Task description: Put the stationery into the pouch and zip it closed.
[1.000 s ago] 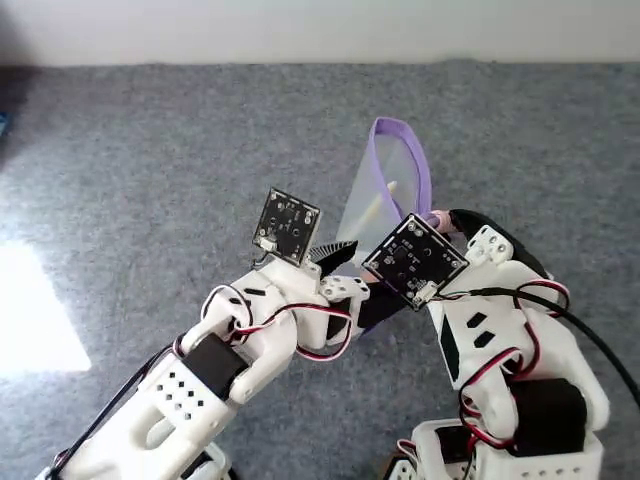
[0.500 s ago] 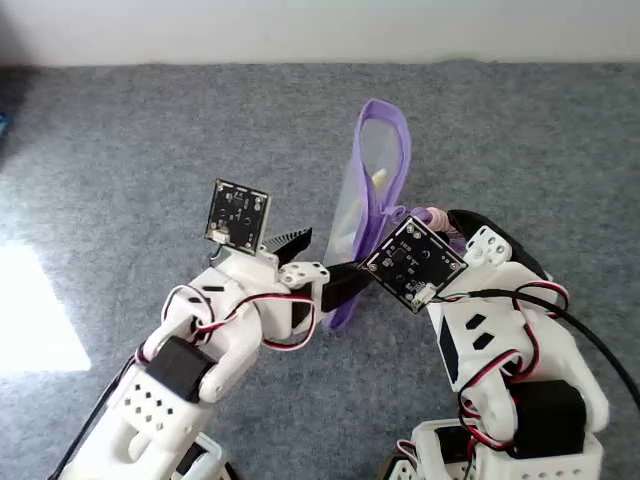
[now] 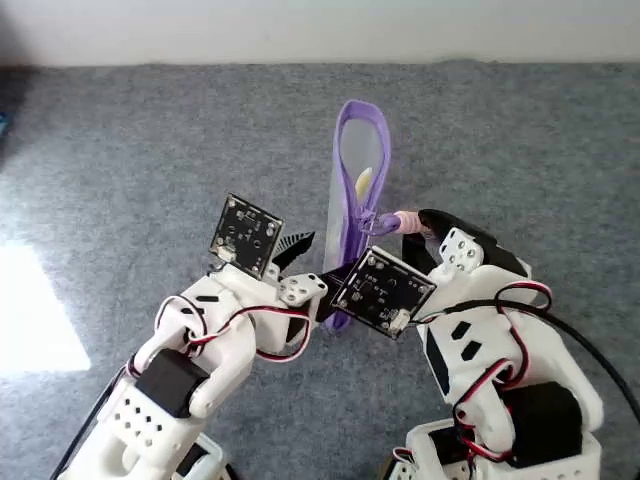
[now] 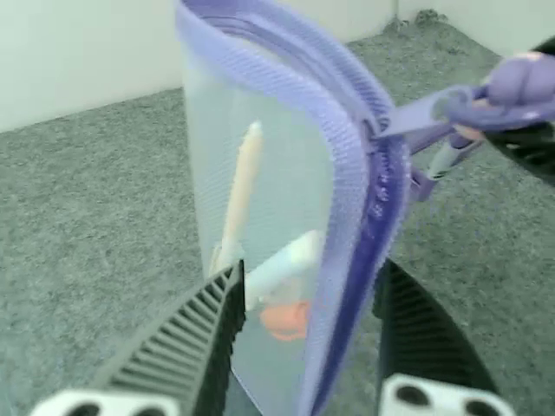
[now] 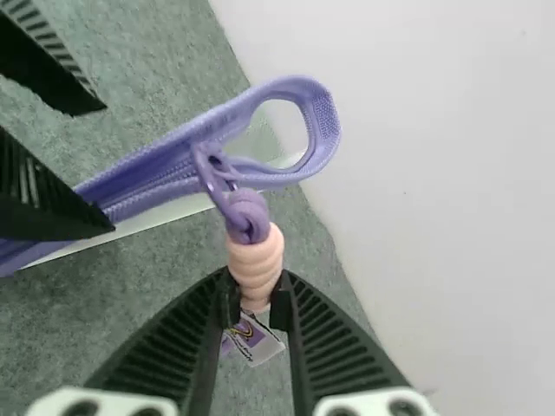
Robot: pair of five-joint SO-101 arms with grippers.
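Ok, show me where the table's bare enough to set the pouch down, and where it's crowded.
Free: the grey table left of the pouch, back to the wall; likewise the stretch right of the pouch. Crowded: the near middle, where the left gripper stands open around the pouch and the right gripper pinches its zipper pull.

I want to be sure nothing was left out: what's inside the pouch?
Through the pouch's clear side: a cream stick, a white piece and an orange item. The left gripper's fingers cover its lower end, so anything there is hidden.
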